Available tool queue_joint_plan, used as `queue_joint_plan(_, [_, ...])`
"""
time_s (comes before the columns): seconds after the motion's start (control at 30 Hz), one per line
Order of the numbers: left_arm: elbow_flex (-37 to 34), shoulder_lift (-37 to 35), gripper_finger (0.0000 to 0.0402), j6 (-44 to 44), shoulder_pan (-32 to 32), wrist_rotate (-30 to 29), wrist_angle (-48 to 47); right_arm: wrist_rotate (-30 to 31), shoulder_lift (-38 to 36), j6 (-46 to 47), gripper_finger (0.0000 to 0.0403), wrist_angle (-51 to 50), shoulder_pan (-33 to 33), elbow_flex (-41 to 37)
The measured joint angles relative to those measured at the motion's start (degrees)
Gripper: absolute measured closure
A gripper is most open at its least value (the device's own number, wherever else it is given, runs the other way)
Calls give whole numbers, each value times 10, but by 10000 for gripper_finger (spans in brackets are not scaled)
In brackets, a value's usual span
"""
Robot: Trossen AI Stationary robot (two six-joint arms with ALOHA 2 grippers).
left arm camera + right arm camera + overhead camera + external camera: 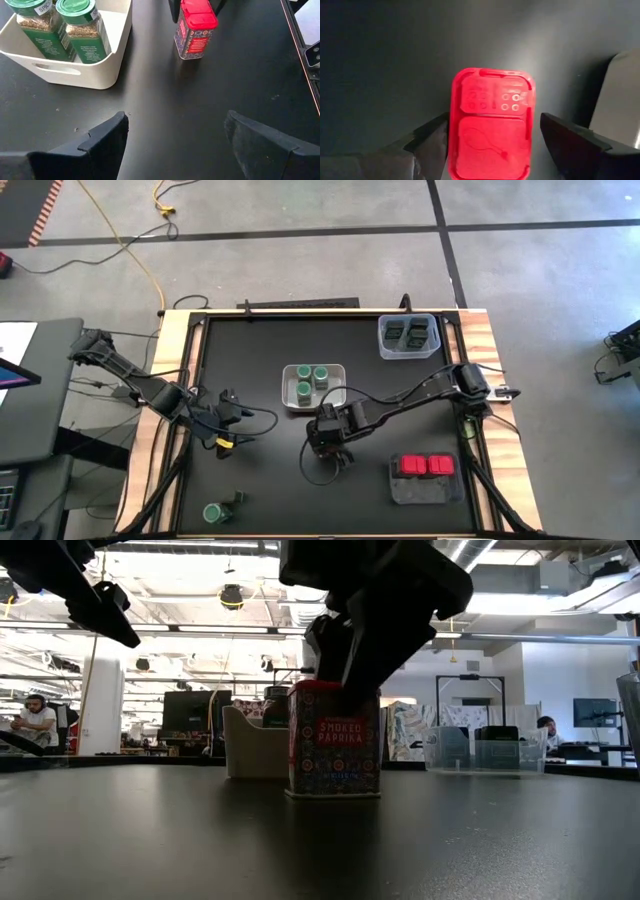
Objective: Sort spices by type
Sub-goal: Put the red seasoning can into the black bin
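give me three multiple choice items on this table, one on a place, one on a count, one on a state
1. Where does the smoked paprika tin stand?
A. in the white tray
B. on the bare table, under the right tool
C. in the clear bin

2. How many green-lidded jars are in the white tray?
A. one
B. three
C. five

3. What is the left tool doing?
A. open, holding nothing
B. shut on a jar
C. shut on the tin

Key: 1 B, the low view shows the tin upright on the tabletop with the right tool over it. 2 B, the high view shows three green lids there. 3 A, its wrist view shows the fingers apart over bare table.
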Motion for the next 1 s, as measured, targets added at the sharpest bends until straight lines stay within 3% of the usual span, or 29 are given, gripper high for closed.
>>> queue_joint_plan(0.23, [0,0,84,-1,0,0,0,0,0,24,86,2,-2,0])
queue_joint_plan(0.6, [0,0,84,-1,0,0,0,0,0,62,159,19,-7,0])
queue_joint_plan(0.77, [0,0,84,-1,0,0,0,0,0,59,161,34,-2,0])
queue_joint_plan(1.0, [0,0,84,-1,0,0,0,5,-1,143,160,33,5,10])
